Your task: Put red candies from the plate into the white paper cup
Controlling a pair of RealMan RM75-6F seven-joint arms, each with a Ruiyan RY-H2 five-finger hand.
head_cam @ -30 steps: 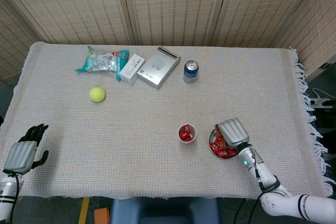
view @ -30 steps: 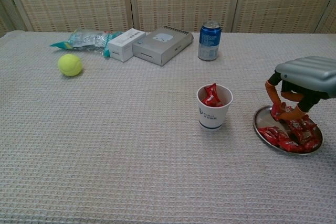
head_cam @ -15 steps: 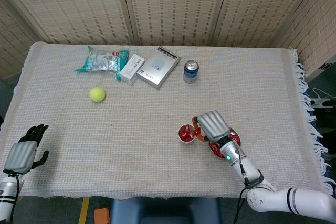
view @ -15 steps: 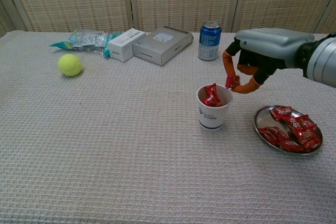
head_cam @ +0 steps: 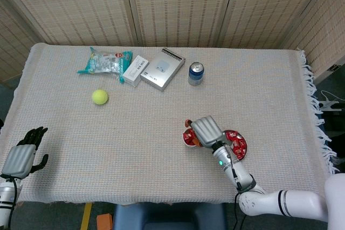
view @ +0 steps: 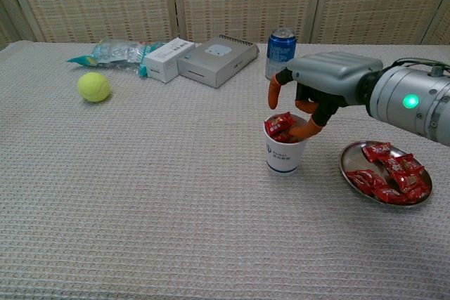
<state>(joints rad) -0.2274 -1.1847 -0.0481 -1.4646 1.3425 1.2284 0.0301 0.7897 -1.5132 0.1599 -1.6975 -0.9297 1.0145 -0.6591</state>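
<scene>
The white paper cup (view: 284, 151) stands near the middle of the table with red candies (view: 280, 125) heaped in it to the rim. My right hand (view: 314, 89) hovers directly over the cup, fingers spread and curved down around the cup mouth, with no candy seen between them. In the head view the right hand (head_cam: 204, 130) covers most of the cup (head_cam: 187, 139). The metal plate (view: 350, 159) of red candies (view: 391, 178) lies to the right of the cup. My left hand (head_cam: 22, 156) hovers empty at the table's near left corner, fingers apart.
A tennis ball (view: 93, 87), a snack bag (view: 112, 51), a white box (view: 167, 59) and a grey box (view: 217, 59) lie along the far left. A blue can (view: 280, 54) stands well behind the cup. The plate (head_cam: 241, 141) sits about as far back as the cup.
My right hand lifted from the plate with a candy, carried it left over the cup, and now its fingers are spread; the candy pile in the cup looks higher. The left hand stayed put.
</scene>
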